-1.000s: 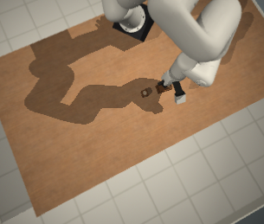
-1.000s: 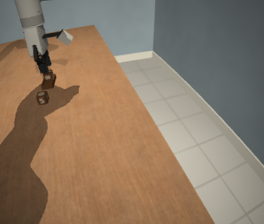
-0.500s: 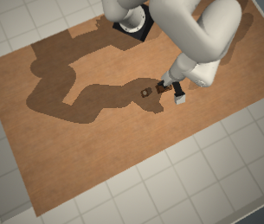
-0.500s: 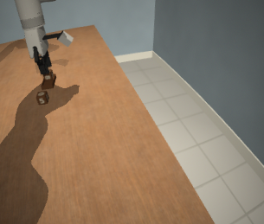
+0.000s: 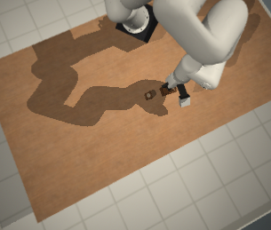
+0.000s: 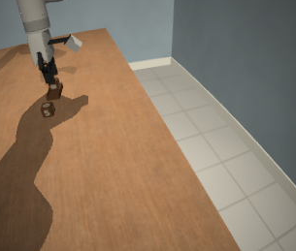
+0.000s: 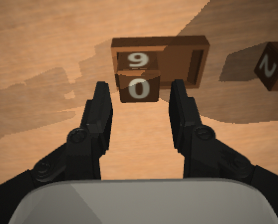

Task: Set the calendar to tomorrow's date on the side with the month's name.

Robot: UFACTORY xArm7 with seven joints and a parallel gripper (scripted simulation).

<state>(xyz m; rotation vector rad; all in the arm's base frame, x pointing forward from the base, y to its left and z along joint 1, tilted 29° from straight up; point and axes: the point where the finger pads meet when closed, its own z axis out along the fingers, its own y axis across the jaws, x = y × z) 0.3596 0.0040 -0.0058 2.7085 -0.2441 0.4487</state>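
Observation:
The wooden tray [image 5: 168, 91] [image 6: 53, 96] [image 7: 160, 41] lies on the table. One brown cube [image 6: 54, 84] [image 7: 139, 89] stands in the left part of the tray in the wrist view, showing a 0 on the face nearer the camera and a 9 on the face beyond it. The tray's right part is empty. The other cube [image 5: 148, 95] [image 6: 48, 109] [image 7: 270, 66] is on the table beyond the tray's right end, showing a 2 in the wrist view and a 5 in the exterior view. My gripper [image 7: 140, 95] is open, its fingertips on both sides of the first cube in the picture, with gaps.
The wooden table [image 5: 70, 161] [image 6: 125, 175] carries the tray and loose cube. The arm's base [image 5: 136, 24] stands at the table's back edge in the top view. The arm's shadow falls across the loose cube and part of the tray.

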